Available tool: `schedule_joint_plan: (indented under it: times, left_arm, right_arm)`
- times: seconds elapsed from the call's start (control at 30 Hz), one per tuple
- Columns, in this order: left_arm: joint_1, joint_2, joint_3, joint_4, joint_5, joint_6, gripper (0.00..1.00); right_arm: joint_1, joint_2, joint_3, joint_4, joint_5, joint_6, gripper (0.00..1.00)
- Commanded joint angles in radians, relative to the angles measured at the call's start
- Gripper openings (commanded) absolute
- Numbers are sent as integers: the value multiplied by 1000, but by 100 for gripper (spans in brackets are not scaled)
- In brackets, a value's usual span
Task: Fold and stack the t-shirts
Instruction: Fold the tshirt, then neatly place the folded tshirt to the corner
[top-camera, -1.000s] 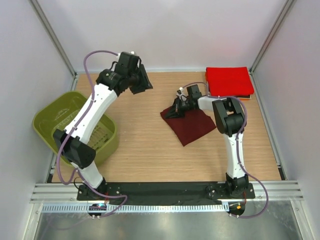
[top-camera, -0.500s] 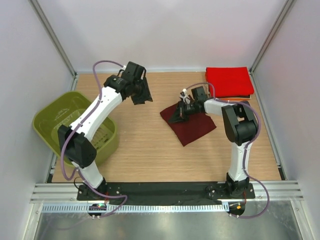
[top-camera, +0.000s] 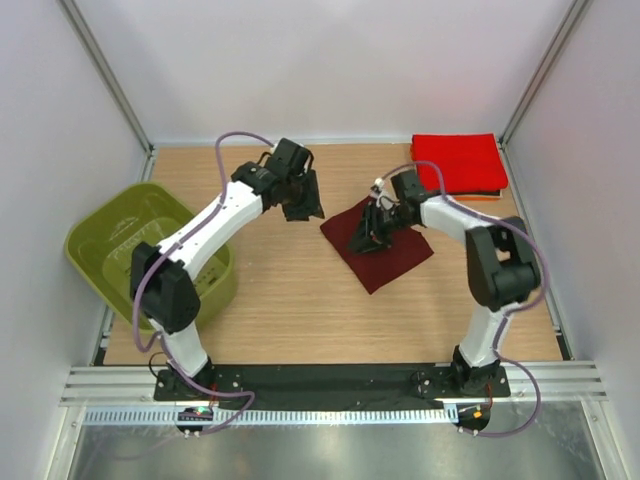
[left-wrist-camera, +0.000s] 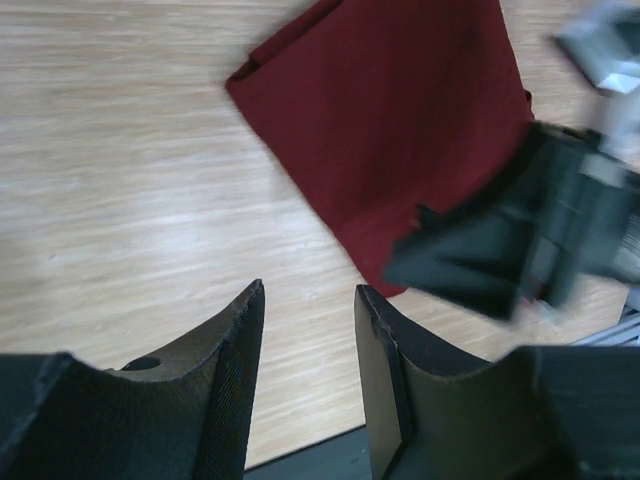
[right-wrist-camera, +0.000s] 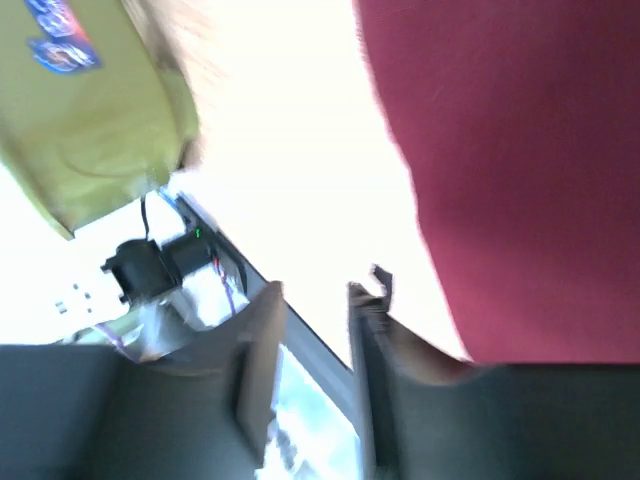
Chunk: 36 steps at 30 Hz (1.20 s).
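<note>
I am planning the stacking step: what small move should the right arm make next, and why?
Probably lower the right gripper and grip the maroon t-shirt at an edge: its jaws stand open and empty, and this folded shirt lies apart from the red t-shirt stack.

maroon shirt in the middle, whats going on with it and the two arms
A robot is folding and stacking t-shirts. The folded maroon t-shirt lies mid-table. The right gripper hangs over its left part, jaws a little apart, holding nothing. The left gripper hovers open beside it, over the wood. A red t-shirt tops the folded stack in the far right corner. A green basket stands at the left.
</note>
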Motion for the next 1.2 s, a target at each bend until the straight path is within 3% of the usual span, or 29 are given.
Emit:
schedule_joint_plan:
  times: [0.0, 0.07, 0.27, 0.37, 0.73, 1.17]
  left_arm:
    - [-17, 84, -4, 152, 67, 27, 43]
    - [-26, 129, 28, 169, 91, 36, 42]
    - [-51, 273, 91, 186, 116, 38, 42]
    - [-51, 336, 107, 189, 79, 47, 42]
    - [-3, 497, 214, 150, 27, 27, 44]
    - [35, 526, 226, 140, 61, 18, 44]
  right_arm:
    - [-36, -210, -22, -150, 212, 4, 42]
    - [-73, -287, -57, -195, 377, 10, 50]
    - [-253, -401, -123, -238, 554, -6, 69]
    - [-314, -378, -117, -233, 626, -19, 74]
    - [-320, -347, -212, -89, 803, 225, 79]
    - [-300, -346, -511, 339, 739, 251, 82]
